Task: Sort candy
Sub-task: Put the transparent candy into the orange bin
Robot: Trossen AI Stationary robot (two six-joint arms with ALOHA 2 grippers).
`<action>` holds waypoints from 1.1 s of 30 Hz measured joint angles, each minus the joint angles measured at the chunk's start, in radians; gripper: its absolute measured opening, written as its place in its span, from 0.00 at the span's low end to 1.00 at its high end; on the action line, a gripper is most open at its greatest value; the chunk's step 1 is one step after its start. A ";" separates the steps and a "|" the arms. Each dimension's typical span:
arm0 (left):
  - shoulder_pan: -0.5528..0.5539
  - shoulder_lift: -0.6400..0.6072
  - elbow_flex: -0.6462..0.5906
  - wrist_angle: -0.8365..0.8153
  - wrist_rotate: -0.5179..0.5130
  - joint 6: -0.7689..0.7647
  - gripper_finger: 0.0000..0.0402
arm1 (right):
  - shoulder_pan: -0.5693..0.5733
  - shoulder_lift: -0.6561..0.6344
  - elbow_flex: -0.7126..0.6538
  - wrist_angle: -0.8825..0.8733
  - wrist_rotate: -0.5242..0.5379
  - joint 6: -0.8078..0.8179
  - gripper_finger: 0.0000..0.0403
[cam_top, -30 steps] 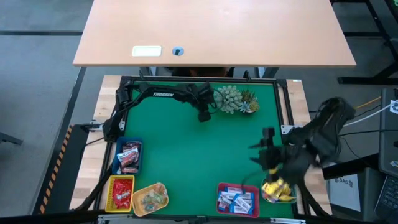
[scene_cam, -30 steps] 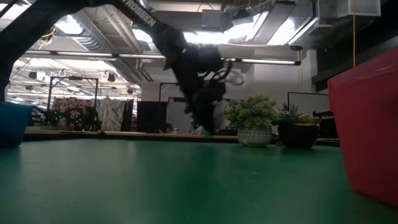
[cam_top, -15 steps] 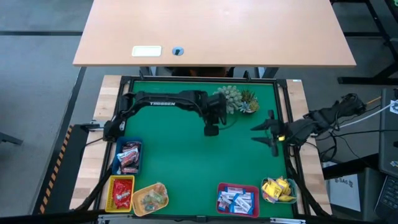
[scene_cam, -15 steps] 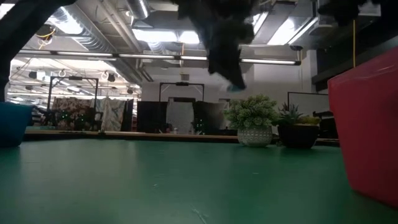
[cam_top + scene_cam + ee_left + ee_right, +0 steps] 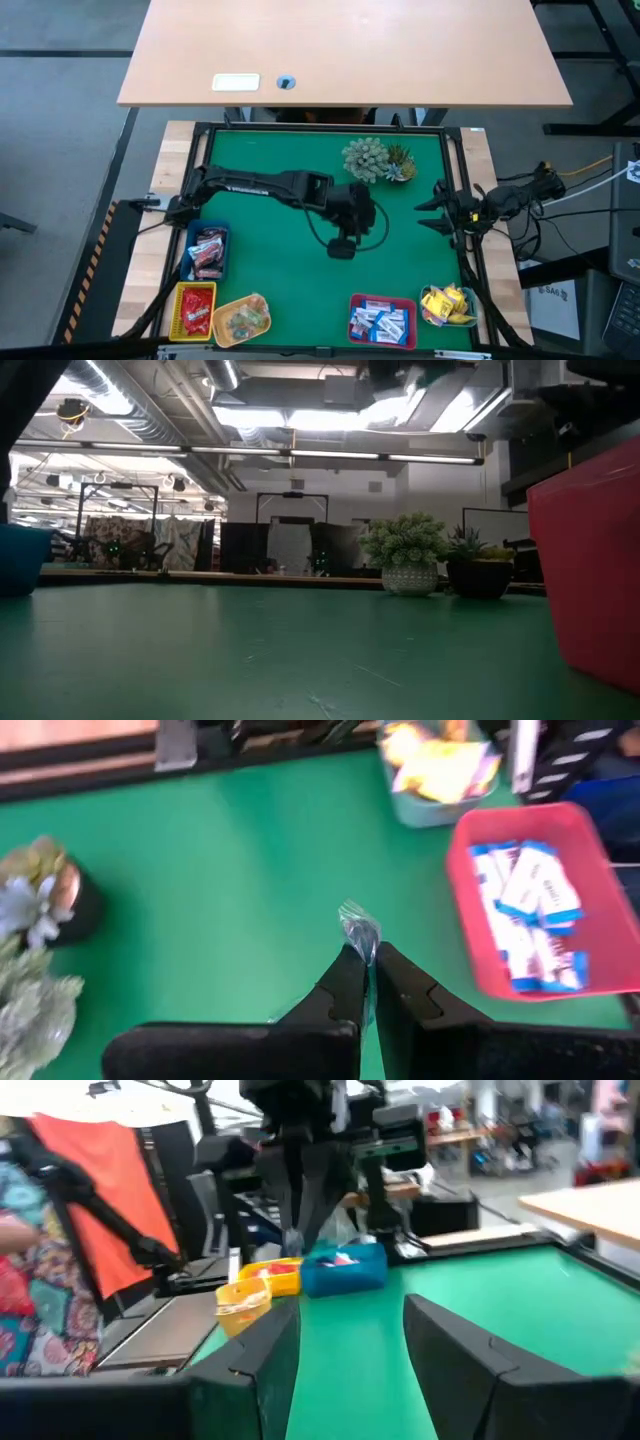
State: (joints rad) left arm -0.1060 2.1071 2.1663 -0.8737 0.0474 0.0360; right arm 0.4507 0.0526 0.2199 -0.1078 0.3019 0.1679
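Observation:
My left gripper [image 5: 341, 246] hangs over the middle of the green mat, shut on a small clear-wrapped candy [image 5: 358, 931]. My right gripper [image 5: 437, 213] is at the mat's right edge, open and empty, with its fingers pointing toward the left. Sorted candies lie in small trays along the near edge: blue-and-white ones in the red tray [image 5: 382, 320], yellow ones in the pale tray [image 5: 448, 305], red ones in the blue tray [image 5: 207, 250] and in the yellow tray [image 5: 194, 310], clear ones in the orange tray [image 5: 241, 318]. My left gripper pinches the clear-wrapped candy by its near end [image 5: 362, 952] between the two fingertips [image 5: 348, 972]. The fingers come from above, pointing down. The sweet is lifted clear of the mat, and its twisted wrapper end [image 5: 352, 912] sticks out past the tips.
Two small potted plants [image 5: 377, 160] stand at the mat's far edge. A raised black frame [image 5: 459, 175] borders the mat. A bare wooden desk [image 5: 345, 50] lies beyond the far edge. The mat's middle [image 5: 280, 260] holds no objects.
My left gripper has moved from beside the plants toward the near edge and rightward to the mat's middle, rising out of the low view, with the candy in its fingers. My right gripper has moved away from the yellow-candy tray and drawn back toward the far right edge.

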 joint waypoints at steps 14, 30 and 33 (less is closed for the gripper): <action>-0.156 0.000 0.017 -0.050 0.005 -0.012 0.00 | 0.000 -0.043 -0.213 0.178 0.014 -0.108 0.45; -0.347 0.001 -0.070 -0.118 0.038 -0.139 0.00 | 0.000 -0.042 -0.212 0.170 -0.021 -0.250 0.45; -0.347 0.001 -0.071 -0.117 0.034 -0.145 0.00 | 0.000 -0.042 -0.212 0.169 -0.020 -0.276 0.45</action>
State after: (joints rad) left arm -0.4534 2.1078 2.0951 -0.9910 0.0815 -0.1092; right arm 0.4510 0.0105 0.0074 0.0616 0.2815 -0.1078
